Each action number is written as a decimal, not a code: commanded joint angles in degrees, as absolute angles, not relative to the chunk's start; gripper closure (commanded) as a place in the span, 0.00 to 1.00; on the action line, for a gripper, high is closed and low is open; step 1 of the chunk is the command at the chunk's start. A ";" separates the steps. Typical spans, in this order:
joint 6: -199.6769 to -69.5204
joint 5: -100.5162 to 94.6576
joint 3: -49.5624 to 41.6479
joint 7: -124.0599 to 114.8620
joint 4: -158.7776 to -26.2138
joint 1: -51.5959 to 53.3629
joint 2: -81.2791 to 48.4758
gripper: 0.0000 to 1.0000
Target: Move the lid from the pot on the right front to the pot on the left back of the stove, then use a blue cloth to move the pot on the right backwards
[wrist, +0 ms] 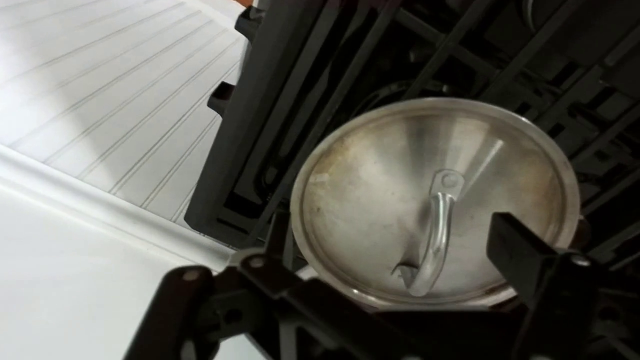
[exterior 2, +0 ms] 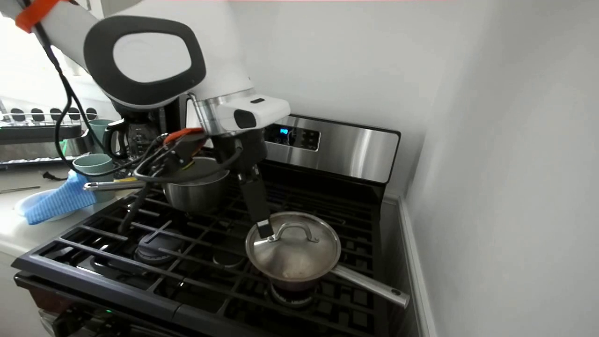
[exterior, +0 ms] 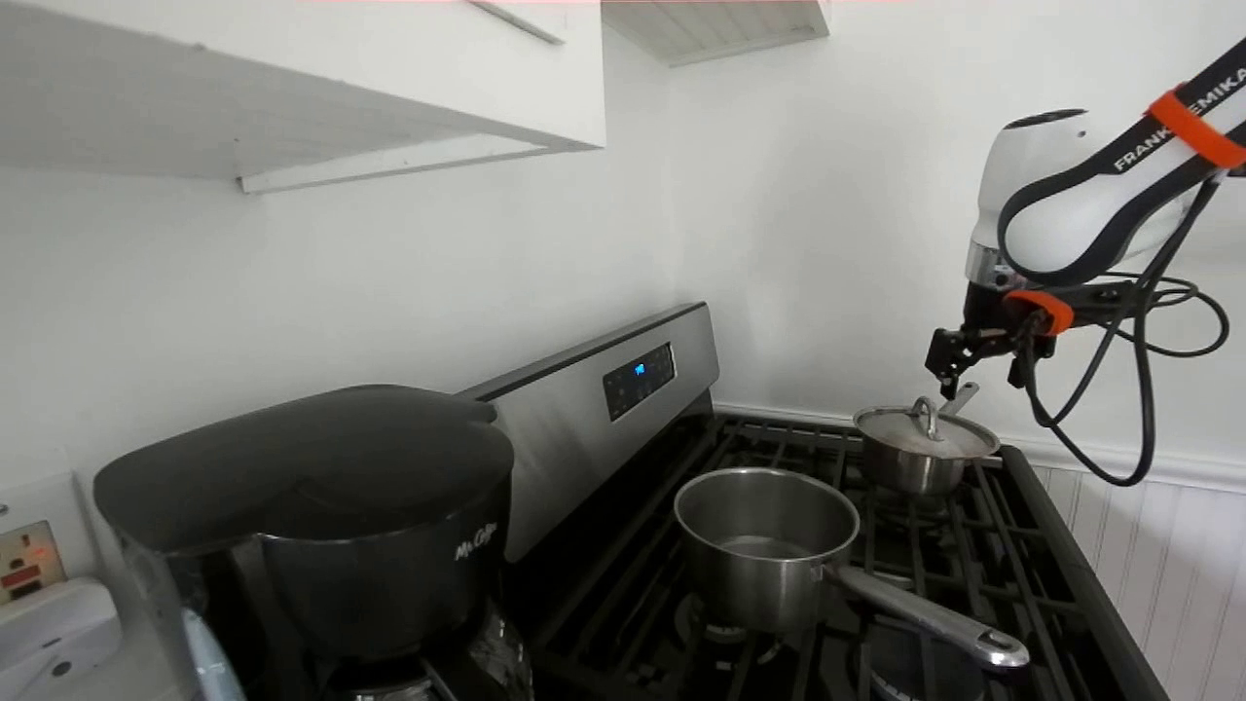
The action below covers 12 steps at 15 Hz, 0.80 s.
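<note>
Near the right front corner of the stove (exterior 2: 98,281), the gripper (wrist: 390,225) hangs above the lid (wrist: 360,200) with nothing in its grasp, fingers (wrist: 515,250) spread wide to either side of the arched handle (wrist: 440,230), probably to pinch it. The lid, a shallow steel dome browned toward its rim, sits flat on the covered pot (exterior: 910,474), whose long handle (exterior 2: 372,284) points toward the right edge. Farther off, toward the left back corner, stands the uncovered pot (exterior: 754,589), straight-walled and of smooth steel, apparently bare to take the lid. Beyond the left edge, on the pale desk (exterior 2: 14,236), the soft-looking, ribbed blue cloth (exterior 2: 61,201) lies draped across a bowl (exterior 2: 35,198), presumably meant as padding against heat.
</note>
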<state>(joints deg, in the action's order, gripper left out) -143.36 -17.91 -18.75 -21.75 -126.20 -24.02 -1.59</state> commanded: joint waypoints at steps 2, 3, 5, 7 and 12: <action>-147.06 -11.77 -19.82 -20.87 -120.92 -22.41 -8.40 0.00; -147.66 -10.66 -19.94 -20.50 -120.20 -22.31 -9.57 0.00; -148.59 -7.80 -19.97 -19.09 -118.85 -22.39 -11.57 0.00; -149.05 -4.07 -19.60 -17.04 -117.60 -22.75 -13.05 0.00; -148.48 1.39 -19.35 -13.14 -114.93 -23.13 -15.97 0.19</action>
<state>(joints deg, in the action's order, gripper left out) -148.52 -2.17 -19.08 -16.11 -117.46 -23.10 -13.70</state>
